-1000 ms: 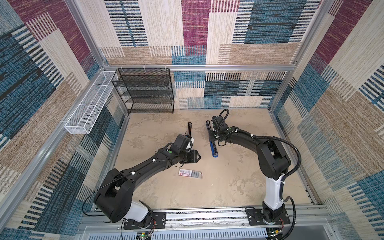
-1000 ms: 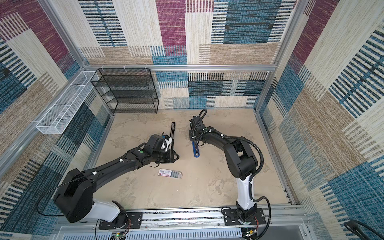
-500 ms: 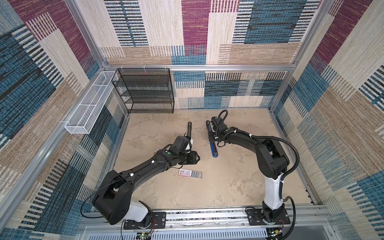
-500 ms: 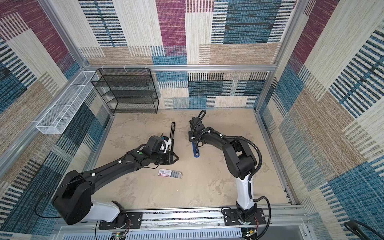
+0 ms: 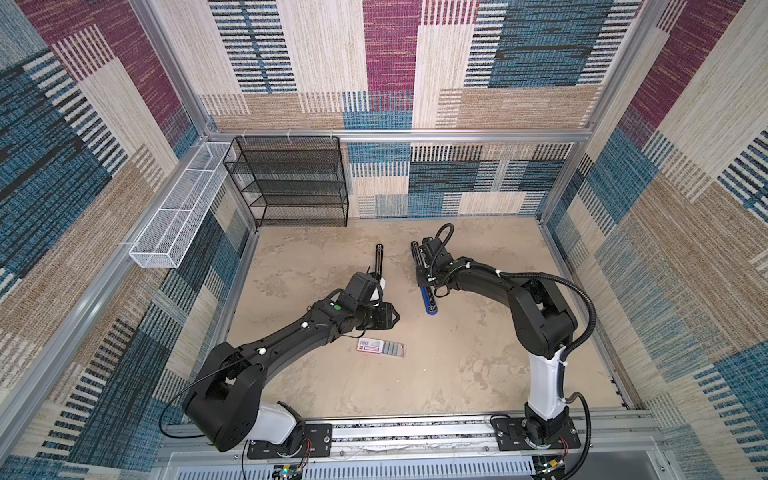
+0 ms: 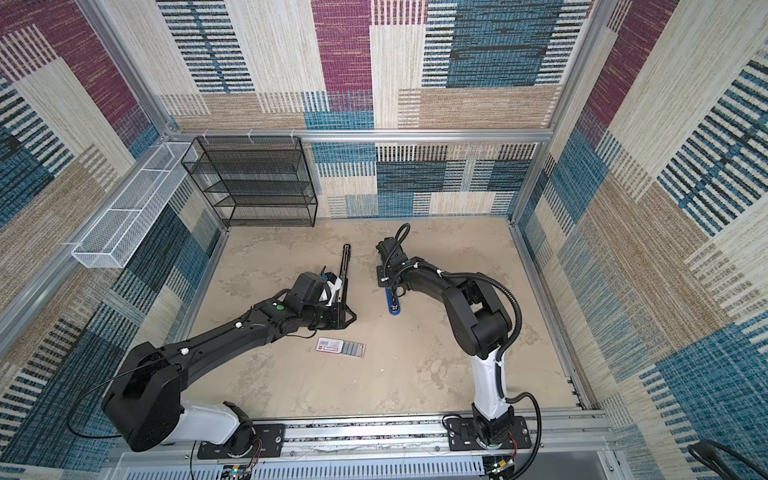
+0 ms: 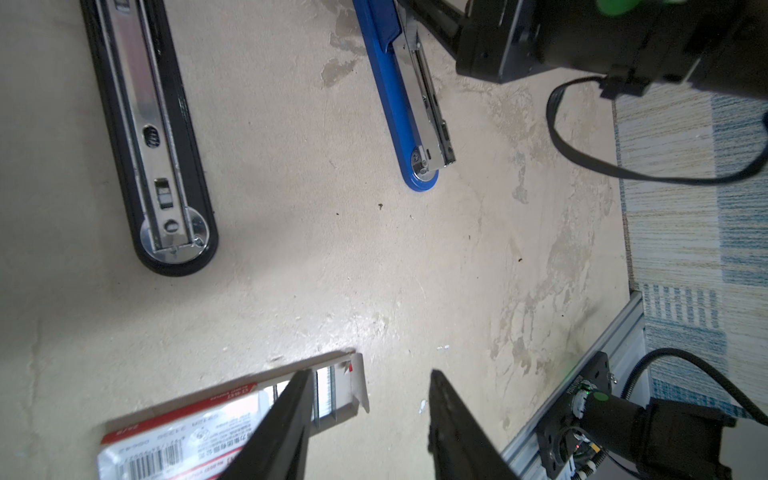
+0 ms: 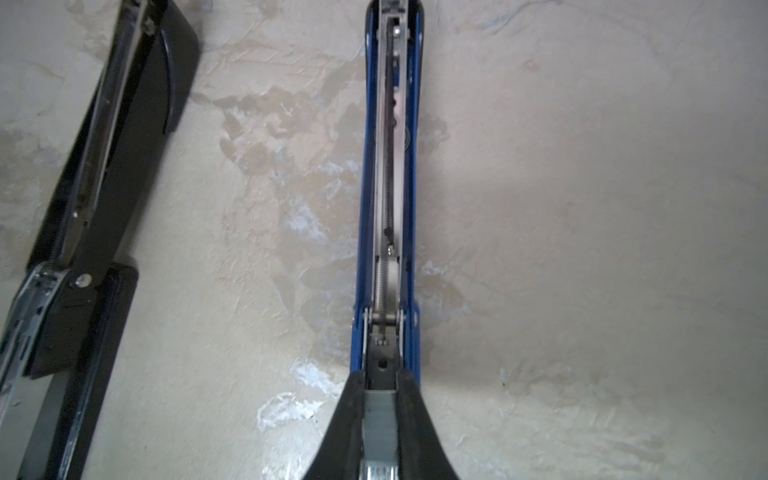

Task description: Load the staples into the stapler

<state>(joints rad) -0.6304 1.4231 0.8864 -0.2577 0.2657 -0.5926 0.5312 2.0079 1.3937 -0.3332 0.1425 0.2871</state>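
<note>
On the table (image 5: 457,365) lie a black stapler (image 7: 153,137) and a blue stapler (image 7: 409,104), both swung open. The right gripper (image 8: 381,380) is pinched nearly closed on the blue one's hinge end. The staples (image 5: 381,347) sit in their tray, just beside the left gripper (image 7: 370,376), which hangs half-open and empty. It should straddle one strip squarely. The right wrist view shows the blue channel, which looks bare.

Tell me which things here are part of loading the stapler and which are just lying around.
Job: staples in their box; blue stapler, clamped in the right fingers.
Lying about: black stapler, open, not held; black wire rack; white mesh basket.
</note>
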